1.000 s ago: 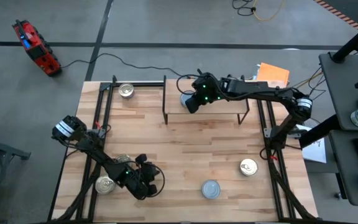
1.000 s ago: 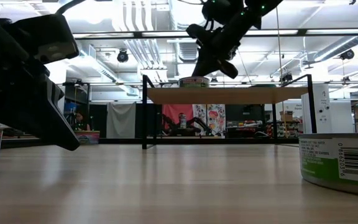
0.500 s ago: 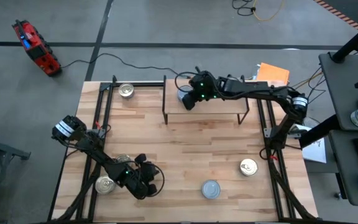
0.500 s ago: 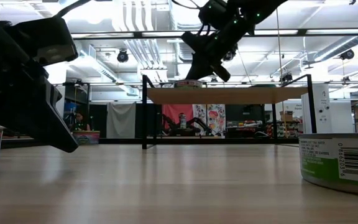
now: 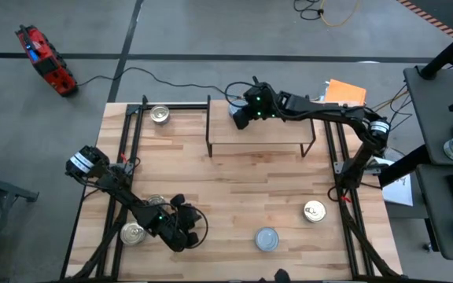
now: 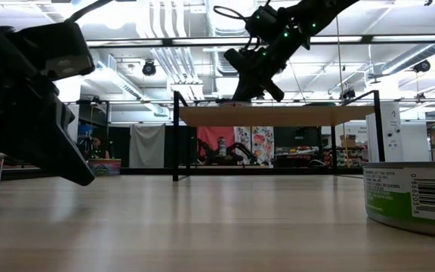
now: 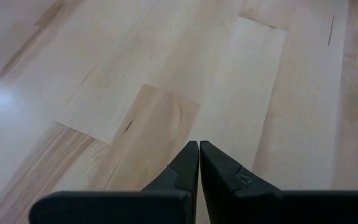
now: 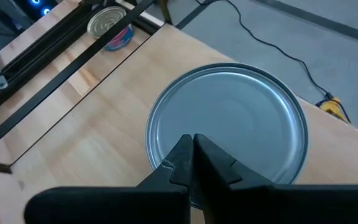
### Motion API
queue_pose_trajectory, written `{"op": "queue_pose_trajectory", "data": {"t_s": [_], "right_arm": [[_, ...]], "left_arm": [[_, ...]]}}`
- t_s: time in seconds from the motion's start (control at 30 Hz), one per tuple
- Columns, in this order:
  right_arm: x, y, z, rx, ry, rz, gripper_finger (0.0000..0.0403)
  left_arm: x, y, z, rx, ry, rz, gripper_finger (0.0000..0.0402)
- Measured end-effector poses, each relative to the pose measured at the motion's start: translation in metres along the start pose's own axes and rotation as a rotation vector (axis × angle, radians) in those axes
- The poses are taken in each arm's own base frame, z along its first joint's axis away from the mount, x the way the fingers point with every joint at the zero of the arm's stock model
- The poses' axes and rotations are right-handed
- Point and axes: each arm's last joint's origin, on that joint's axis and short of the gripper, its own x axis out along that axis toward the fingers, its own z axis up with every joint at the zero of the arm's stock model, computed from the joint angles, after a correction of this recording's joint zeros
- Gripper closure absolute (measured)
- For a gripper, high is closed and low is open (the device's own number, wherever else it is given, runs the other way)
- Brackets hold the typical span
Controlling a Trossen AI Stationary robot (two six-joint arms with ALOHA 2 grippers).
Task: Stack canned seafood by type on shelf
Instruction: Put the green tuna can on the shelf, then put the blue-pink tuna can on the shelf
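On the shelf (image 5: pixel 267 135), a tin (image 8: pixel 229 127) sits under the right end effector (image 8: pixel 192 155).

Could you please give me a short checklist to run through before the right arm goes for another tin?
1. Right gripper empty: ok, its fingers are shut together with nothing between them.
2. Blue-topped tin on the shelf: ok, it sits flat at the shelf's far left corner.
3. Right gripper clear of that tin: cannot tell, it sits right above the tin's rim.
4. Next tins reachable: ok, a gold-topped tin and another blue-topped tin stand free on the tabletop.
5. Left gripper out of the way: ok, shut and low at the near left, beside a tin.
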Motion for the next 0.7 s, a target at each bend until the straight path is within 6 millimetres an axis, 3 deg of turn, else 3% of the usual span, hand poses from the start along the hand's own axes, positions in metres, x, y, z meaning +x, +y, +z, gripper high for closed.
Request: {"op": "queue_pose_trajectory", "data": {"t_s": [0.13,0.23,0.43,0.7], "right_arm": [[-0.002,0.0,0.001,-0.015,-0.012,0.004,0.0394],[-0.013,0.001,0.005,-0.014,-0.032,0.013,0.0394],[-0.065,0.013,0.018,0.02,-0.125,0.076,0.0394],[-0.126,0.043,0.002,0.03,-0.072,0.198,0.0394]], "left_arm": [[0.0,0.0,0.0,-0.007,0.0,0.001,0.0401],[0.0,0.0,0.0,-0.011,0.001,0.0,0.0401],[-0.011,0.003,0.006,-0.007,0.053,0.001,0.0401],[-0.053,0.009,0.037,0.09,0.161,-0.068,0.0401]]}}
